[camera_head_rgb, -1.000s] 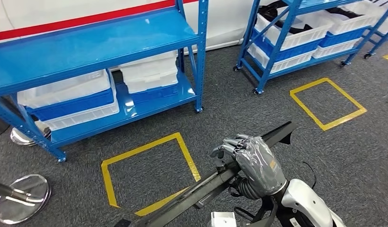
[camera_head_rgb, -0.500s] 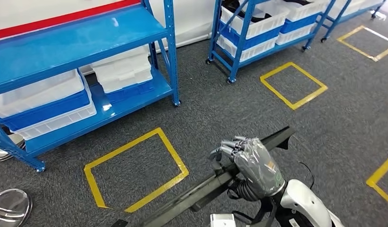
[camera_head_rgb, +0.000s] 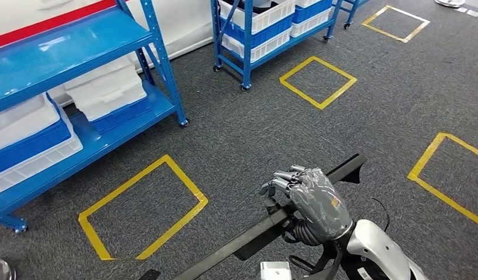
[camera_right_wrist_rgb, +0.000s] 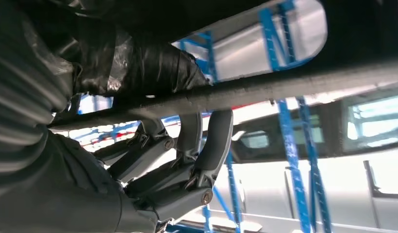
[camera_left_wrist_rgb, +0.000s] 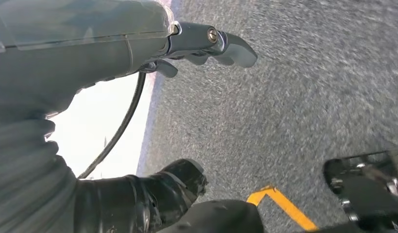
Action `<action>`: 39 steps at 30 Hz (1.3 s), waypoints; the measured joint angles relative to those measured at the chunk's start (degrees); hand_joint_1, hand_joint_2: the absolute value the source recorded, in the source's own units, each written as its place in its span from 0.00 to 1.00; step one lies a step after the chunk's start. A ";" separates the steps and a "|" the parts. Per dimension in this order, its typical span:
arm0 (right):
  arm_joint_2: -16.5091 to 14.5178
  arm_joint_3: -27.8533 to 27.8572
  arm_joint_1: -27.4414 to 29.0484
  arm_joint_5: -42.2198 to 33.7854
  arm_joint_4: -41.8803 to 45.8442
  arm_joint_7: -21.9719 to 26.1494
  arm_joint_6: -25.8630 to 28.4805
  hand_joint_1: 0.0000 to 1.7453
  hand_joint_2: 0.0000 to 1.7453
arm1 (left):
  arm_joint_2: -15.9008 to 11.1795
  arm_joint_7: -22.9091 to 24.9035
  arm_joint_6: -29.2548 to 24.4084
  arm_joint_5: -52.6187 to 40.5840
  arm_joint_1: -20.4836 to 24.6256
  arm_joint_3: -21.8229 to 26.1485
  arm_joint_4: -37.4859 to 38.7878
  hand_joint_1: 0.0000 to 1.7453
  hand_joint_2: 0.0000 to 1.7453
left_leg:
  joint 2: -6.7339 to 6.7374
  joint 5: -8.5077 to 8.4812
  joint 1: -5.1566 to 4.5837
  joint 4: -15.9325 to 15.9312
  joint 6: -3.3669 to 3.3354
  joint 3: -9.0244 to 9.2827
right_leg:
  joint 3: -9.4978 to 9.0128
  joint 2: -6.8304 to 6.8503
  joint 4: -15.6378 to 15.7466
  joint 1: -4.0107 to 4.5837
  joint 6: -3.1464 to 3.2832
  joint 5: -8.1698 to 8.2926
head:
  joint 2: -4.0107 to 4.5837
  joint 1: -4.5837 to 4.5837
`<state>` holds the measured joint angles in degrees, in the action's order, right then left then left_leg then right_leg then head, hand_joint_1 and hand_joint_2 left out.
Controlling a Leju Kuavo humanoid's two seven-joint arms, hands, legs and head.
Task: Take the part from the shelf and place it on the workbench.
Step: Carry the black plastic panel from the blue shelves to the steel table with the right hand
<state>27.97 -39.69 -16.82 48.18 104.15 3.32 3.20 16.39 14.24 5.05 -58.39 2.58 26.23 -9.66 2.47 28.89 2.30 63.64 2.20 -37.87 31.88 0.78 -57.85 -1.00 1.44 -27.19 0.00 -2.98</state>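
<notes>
Part (camera_head_rgb: 266, 230) off shelf (camera_head_rgb: 79, 52), gripped in right hand (camera_head_rgb: 309, 201); left hand (camera_left_wrist_rgb: 139, 53) holds nothing; workbench placement left.

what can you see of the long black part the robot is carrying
The part is a long, narrow black bar, matte and rigid-looking, possibly metal or plastic. It runs diagonally above the grey carpet, from the picture's lower edge up to a notched, flared end on the right. A small block juts from its underside near the middle. The right hand grips it from above, fingers curled under its edge. Nothing else touches it in these views.
</notes>
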 joint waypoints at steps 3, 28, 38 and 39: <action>0.01 -0.08 0.03 -0.08 -0.02 -0.02 -0.02 1.00 1.00 | -0.02 0.02 0.07 0.15 -0.15 0.02 0.00 0.00 1.00 | -2.06 5.61 -1.00 10.16 -1.10 -2.40 | 2.36 -2.05 -0.20 1.16 1.11 1.81 | 0.00 -0.06; 0.96 -0.35 0.81 -0.96 0.35 -0.19 -0.02 1.00 1.00 | 0.32 -1.76 0.52 1.40 -0.05 1.04 0.00 0.00 1.00 | 3.57 1.01 -0.96 -5.89 -1.49 8.74 | 3.32 0.17 -1.45 -0.40 -2.21 1.93 | 0.00 0.17; 0.96 -0.54 0.70 -0.99 0.46 -0.19 -0.08 1.00 1.00 | 0.35 -1.63 0.46 1.43 -0.28 1.09 0.01 0.00 1.00 | -5.62 1.25 -1.09 -0.71 -2.89 5.05 | 4.25 -6.14 -1.95 0.33 -0.68 2.59 | 0.00 0.11; 0.95 -0.54 0.67 -0.99 0.46 -0.19 -0.08 1.00 1.00 | 0.36 -1.65 0.46 1.44 -0.26 1.08 0.02 0.00 1.00 | -6.87 0.54 -1.14 -3.12 -3.00 5.99 | 4.54 -6.80 -2.11 0.28 -0.98 2.69 | 0.00 0.12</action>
<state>28.92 -40.23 -16.15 47.19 104.61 3.13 3.12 16.74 12.59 5.51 -56.95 2.32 27.31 -9.64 -4.40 29.43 1.16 60.52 -0.81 -31.88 36.42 -6.02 -59.95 -0.72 0.46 -24.50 0.00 -2.86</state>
